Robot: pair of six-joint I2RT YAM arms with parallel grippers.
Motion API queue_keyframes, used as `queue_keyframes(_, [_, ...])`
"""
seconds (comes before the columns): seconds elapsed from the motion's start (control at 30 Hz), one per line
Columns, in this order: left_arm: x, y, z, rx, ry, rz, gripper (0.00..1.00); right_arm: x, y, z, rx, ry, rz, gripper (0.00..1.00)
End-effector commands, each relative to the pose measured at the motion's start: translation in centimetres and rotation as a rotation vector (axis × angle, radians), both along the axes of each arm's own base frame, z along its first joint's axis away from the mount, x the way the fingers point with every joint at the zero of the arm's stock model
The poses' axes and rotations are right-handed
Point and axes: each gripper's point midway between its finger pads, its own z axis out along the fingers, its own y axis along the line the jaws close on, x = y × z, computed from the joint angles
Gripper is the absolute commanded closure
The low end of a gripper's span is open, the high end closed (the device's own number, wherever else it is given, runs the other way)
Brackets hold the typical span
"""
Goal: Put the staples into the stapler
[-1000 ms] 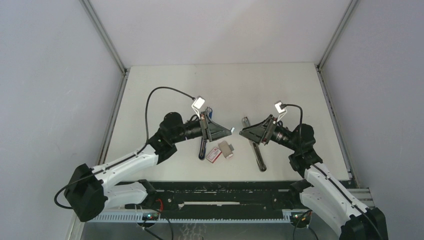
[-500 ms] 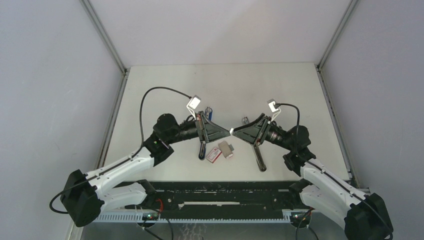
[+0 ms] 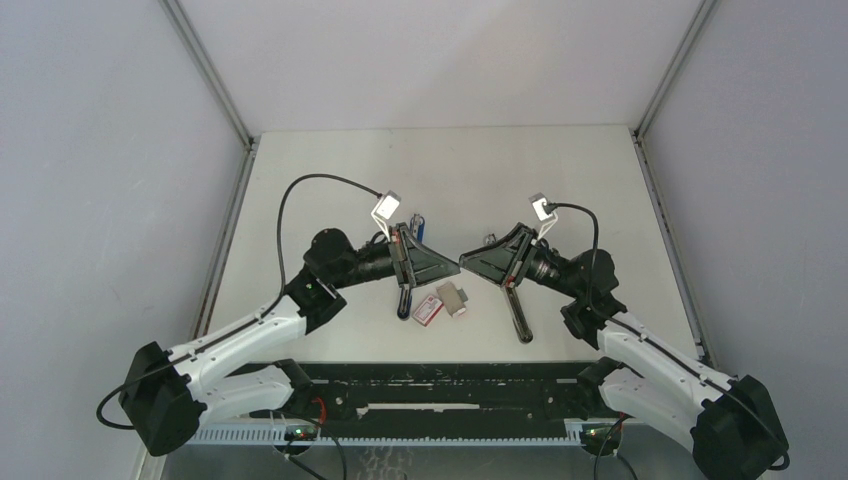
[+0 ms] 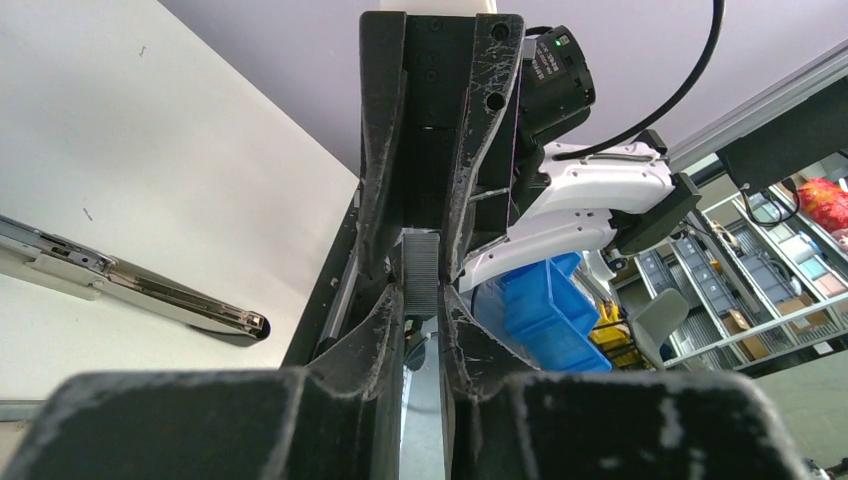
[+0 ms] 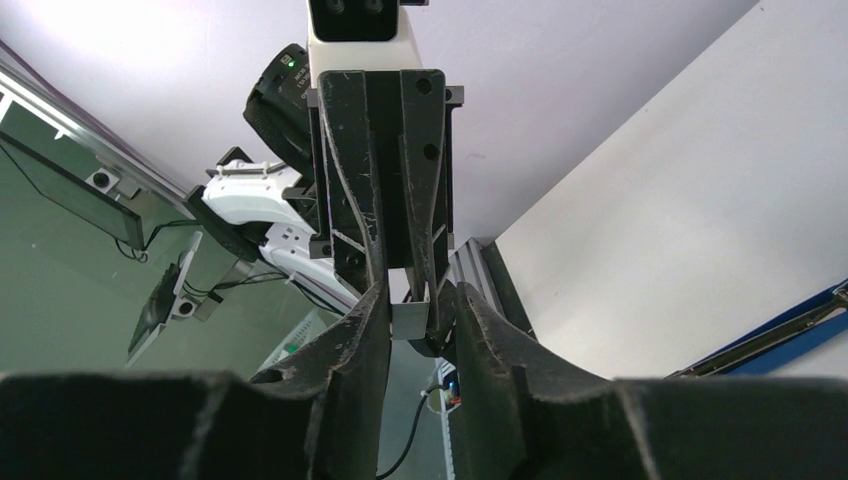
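Left end effector (image 3: 455,262) of mine is pinched almost closed on a short silver-grey staple strip (image 4: 421,280), holding it in the air over the middle of the worktop (image 3: 340,170). My right end effector (image 3: 468,263) faces it tip to tip, with its jaws narrowed around the free end of the same strip. From the wrist views I cannot tell whether its pads (image 5: 360,340) press on the metal or stand just off it. From my right wrist the strip shows end-on, as a small grey channel between the fingers.

Down on the worktop, the red-and-white box (image 3: 427,311) and its grey tray (image 3: 454,298) lie side by side, nearer to me than the spot where the two tips meet. To their right the stapler (image 3: 519,318) lies opened out flat under my right arm, black part toward me and chrome rail pointing away. To their left, under my left arm, lies a long black piece with a blue end (image 3: 404,295)
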Motion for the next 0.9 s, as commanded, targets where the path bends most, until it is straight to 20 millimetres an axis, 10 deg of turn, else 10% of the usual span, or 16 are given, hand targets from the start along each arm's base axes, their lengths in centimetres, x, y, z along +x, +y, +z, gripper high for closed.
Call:
queue_keyframes(0.0, [-1.0,0.3,1.2,-0.042,-0.027,-0.029,0.81,-0.3,0.1,3.3,0.069,-0.083,0.000,0.74])
queue_keyframes(0.2, [-0.9,0.2,0.9,-0.039,-0.021,-0.027,0.78,-0.7,0.1,4.0,0.090,-0.100,0.012,0.83])
queue_keyframes(0.43, [0.9,1.3,-1.2,0.033,-0.021,0.082,0.37,0.2,-0.4,2.9,0.035,-0.109,-0.044,0.85])
queue_keyframes(0.7, [8.0,10.3,-15.6,0.581,0.108,0.595,0.18,2.8,-2.6,-2.8,-0.252,-0.092,-0.259,0.85])
queue_keyframes(0.87, [9.6,12.6,-21.7,0.744,0.218,0.674,0.17,3.1,-3.2,-5.2,-0.348,-0.053,-0.293,0.85])
